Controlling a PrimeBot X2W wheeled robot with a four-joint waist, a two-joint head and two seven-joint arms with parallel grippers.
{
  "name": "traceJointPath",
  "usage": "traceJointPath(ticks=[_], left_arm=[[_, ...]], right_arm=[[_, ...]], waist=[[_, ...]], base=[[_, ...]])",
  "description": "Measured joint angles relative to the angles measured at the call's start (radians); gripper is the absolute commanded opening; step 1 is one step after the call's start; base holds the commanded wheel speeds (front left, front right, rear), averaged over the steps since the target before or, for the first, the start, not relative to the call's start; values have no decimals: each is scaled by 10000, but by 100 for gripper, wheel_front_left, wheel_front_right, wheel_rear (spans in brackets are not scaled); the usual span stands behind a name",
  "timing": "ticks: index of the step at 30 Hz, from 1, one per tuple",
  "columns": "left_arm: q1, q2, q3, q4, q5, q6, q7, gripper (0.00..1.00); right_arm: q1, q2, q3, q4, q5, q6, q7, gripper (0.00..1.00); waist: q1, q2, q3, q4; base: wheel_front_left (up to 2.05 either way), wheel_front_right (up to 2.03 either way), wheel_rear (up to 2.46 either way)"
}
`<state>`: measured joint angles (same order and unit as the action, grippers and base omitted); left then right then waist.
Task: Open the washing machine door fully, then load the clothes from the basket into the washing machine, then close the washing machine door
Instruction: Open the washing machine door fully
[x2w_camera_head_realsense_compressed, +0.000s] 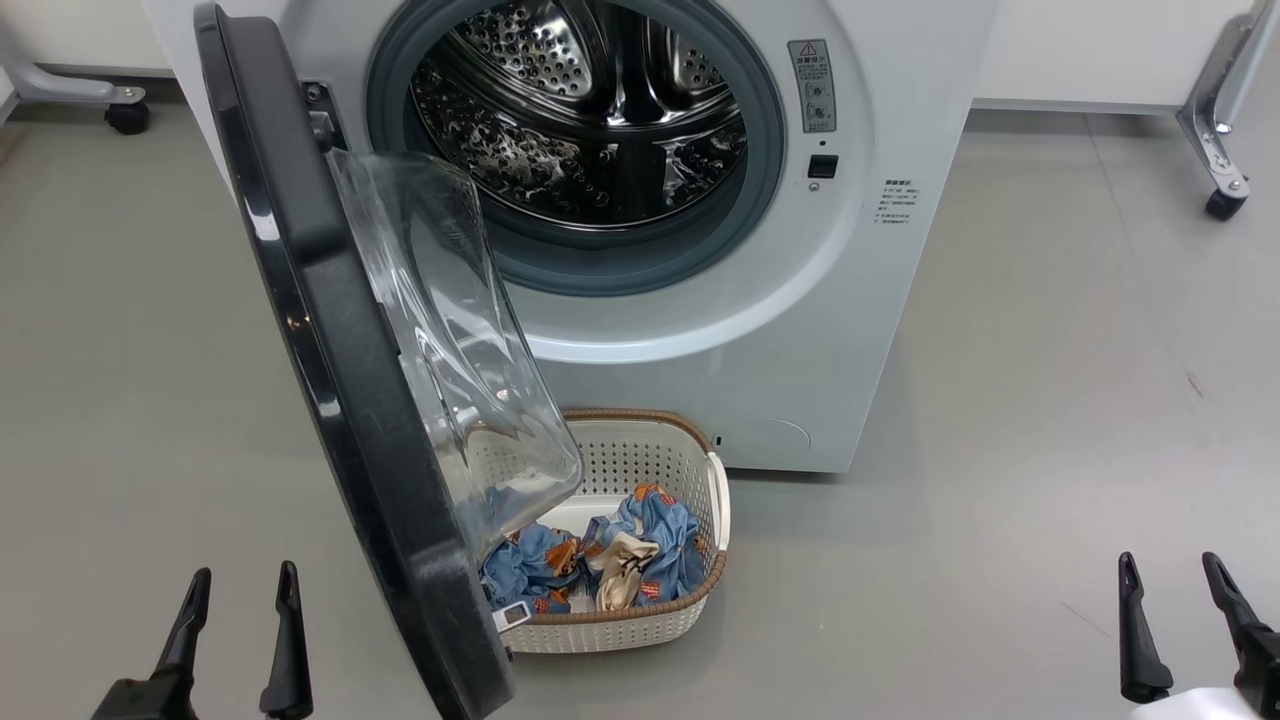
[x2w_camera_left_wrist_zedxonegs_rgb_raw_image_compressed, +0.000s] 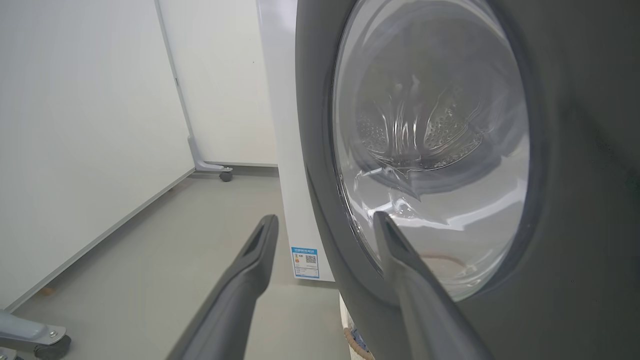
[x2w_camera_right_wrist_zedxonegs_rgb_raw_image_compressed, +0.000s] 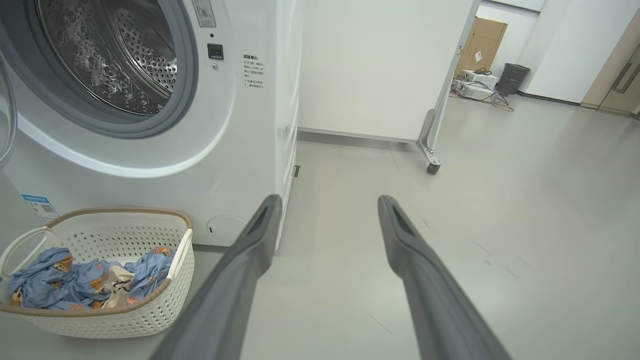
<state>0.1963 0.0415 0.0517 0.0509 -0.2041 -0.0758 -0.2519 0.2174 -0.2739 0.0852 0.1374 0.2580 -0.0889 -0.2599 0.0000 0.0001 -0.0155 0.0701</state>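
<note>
Glossy black, the round washing machine door (x2w_camera_head_realsense_compressed: 340, 400) stands open, its clear glass bowl (x2w_camera_head_realsense_compressed: 450, 340) bulging over the perforated cream basket (x2w_camera_head_realsense_compressed: 620, 630) of crumpled blue clothes (x2w_camera_head_realsense_compressed: 650, 540) before the white washing machine (x2w_camera_head_realsense_compressed: 700, 380). Left pincer (x2w_camera_head_realsense_compressed: 245, 570) and right pincer (x2w_camera_head_realsense_compressed: 1168, 558) point forward, low, fingers spread, empty.

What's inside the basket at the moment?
The basket holds the clothes: crumpled blue bear-print garments with a cream cloth among them. From the head view, the washing machine door covers its left part; anything under the heap is hidden.
</note>
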Motion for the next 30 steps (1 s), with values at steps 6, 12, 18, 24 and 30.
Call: traceJointPath(ticks=[6, 12, 18, 24, 30], left_arm=[[128, 2, 10, 130, 88, -21, 0, 61], [141, 2, 23, 316, -199, -15, 0, 0], [134, 0, 282, 209, -407, 224, 0, 0], [-159, -8, 1097, -890, -782, 980, 0, 0], [-998, -13, 1260, -2750, -880, 1430, -6, 0]], right_arm=[[7, 282, -98, 2, -71, 182, 0, 100], [13, 451, -299, 0, -157, 293, 0, 100], [24, 566, -508, -8, -293, 443, 0, 100], [50, 677, -738, -33, -337, 531, 0, 100], [251, 851, -1060, -115, -418, 585, 0, 100]], waist=[[0, 0, -36, 36], [0, 0, -21, 65], [0, 0, 5, 115], [0, 0, 21, 197], [0, 0, 32, 358]], base=[[0, 0, 0], [0, 0, 0], [0, 0, 0], [0, 0, 0], [0, 0, 0]])
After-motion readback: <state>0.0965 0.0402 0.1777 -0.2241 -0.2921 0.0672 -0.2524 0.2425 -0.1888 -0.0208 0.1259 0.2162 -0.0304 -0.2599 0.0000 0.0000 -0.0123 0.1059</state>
